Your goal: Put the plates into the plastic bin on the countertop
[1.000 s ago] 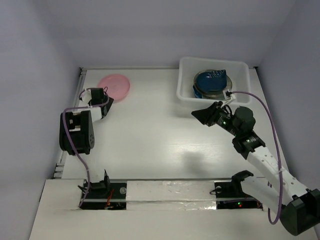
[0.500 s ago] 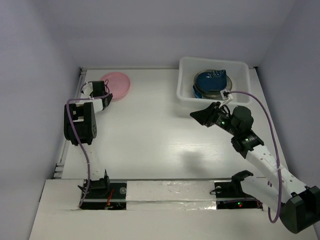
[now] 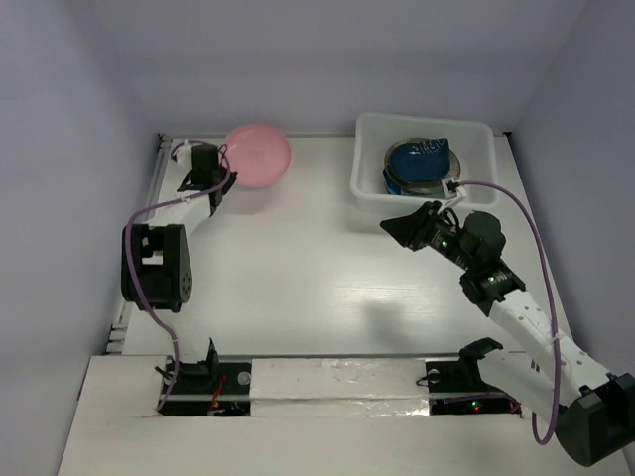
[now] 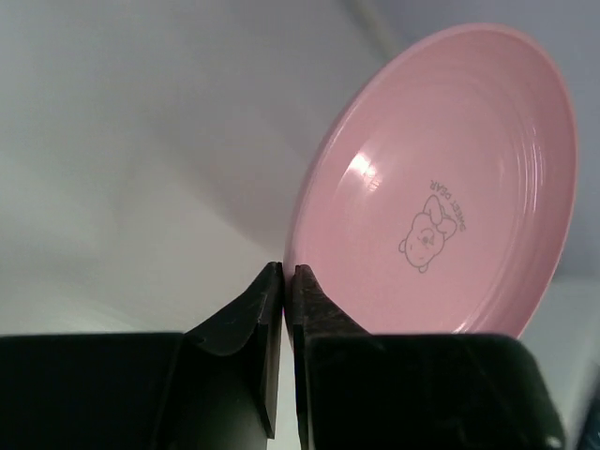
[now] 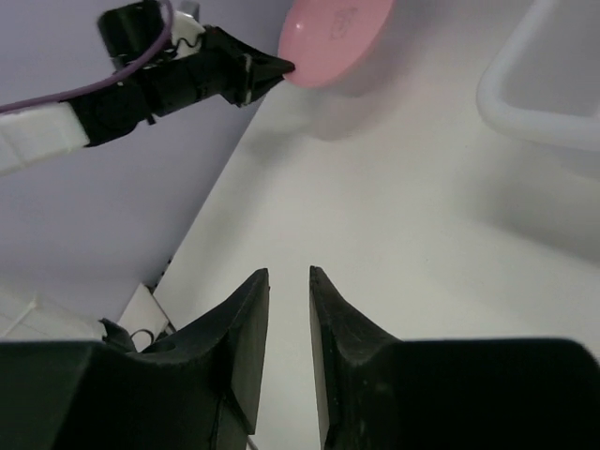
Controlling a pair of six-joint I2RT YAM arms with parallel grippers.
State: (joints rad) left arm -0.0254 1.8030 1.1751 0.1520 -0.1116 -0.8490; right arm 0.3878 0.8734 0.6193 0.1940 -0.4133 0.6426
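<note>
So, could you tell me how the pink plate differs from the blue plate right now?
The pink plate is pinched at its rim by the left gripper, raised off the table and tilted; the blue plate sits inside the bin, free of any gripper. The pink plate is pale with a small bear print; the blue plate is dark. Both are small dishes.

Plain pale lilac-grey walls close in the white worktop at 9, 12 and 3 o'clock. Along its 9 o'clock edge runs what looks like a metal strip, and a white taped ledge crosses at 6 o'clock. Soft, even light leaves a faint sheen on the worktop toward 5 o'clock.
</note>
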